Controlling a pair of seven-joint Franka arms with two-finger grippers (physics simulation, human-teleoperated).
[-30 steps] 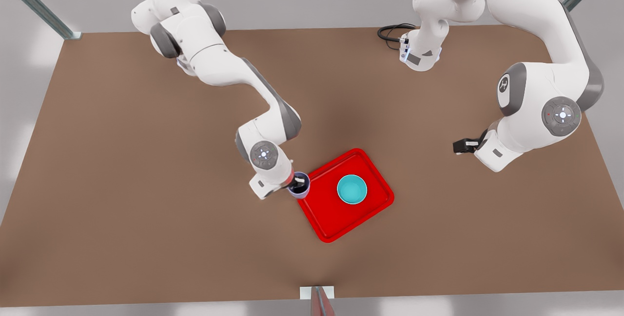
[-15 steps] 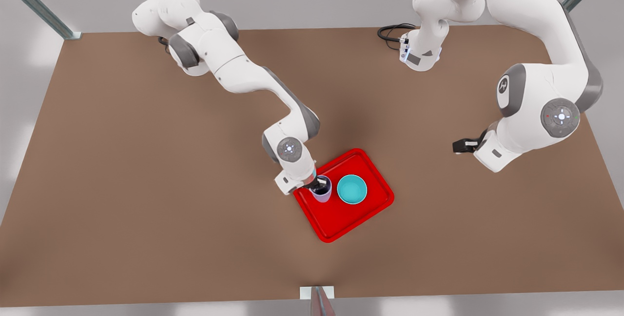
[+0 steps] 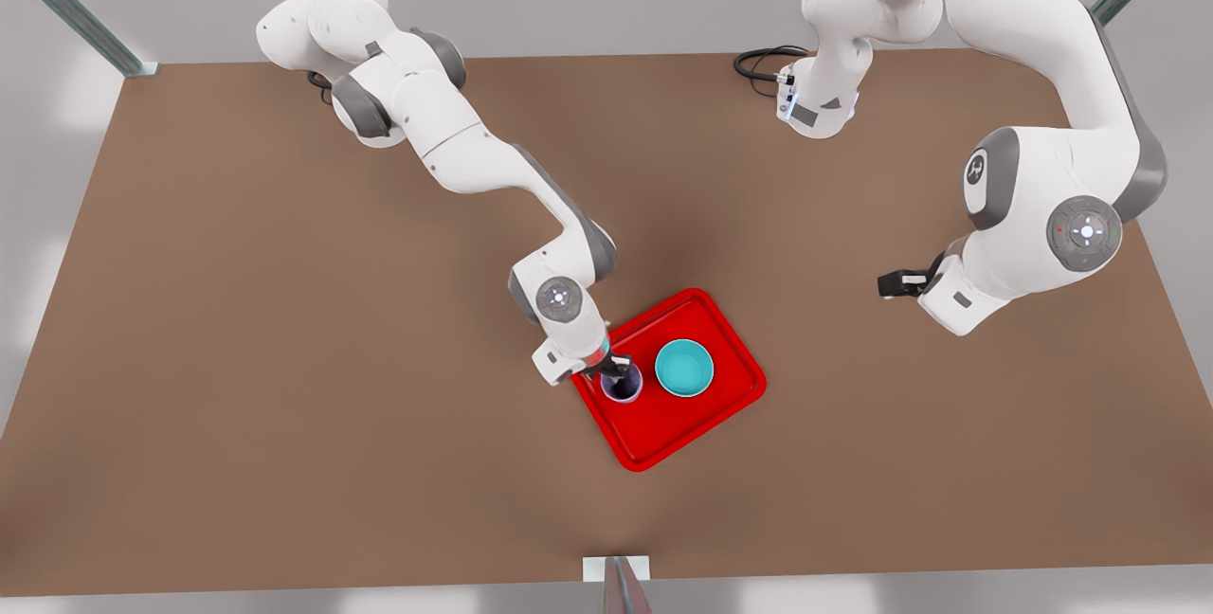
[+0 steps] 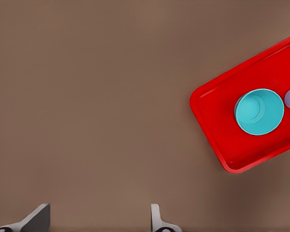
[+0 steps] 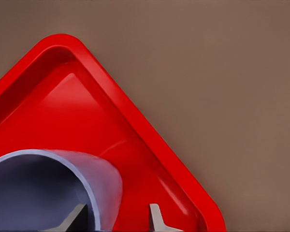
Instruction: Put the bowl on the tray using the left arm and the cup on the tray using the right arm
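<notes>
The red tray lies in the middle of the table. On it sits the teal bowl, also seen in the left wrist view as the bowl on the tray. The lavender cup stands upright on the tray beside the bowl. My right gripper is at the cup. One finger is inside the cup and one outside. Red tray shows between the outer finger and the wall, so it stands open. My left gripper waits open over bare table at the front view's right.
A black cable lies at the table's far edge by the left arm's base. Metal frame posts stand at the far corners and a bracket at the near edge. Bare brown table surrounds the tray.
The right arm carried the cup from the tray's edge inward, then lowered it onto the tray beside the bowl. The left arm barely shifted.
</notes>
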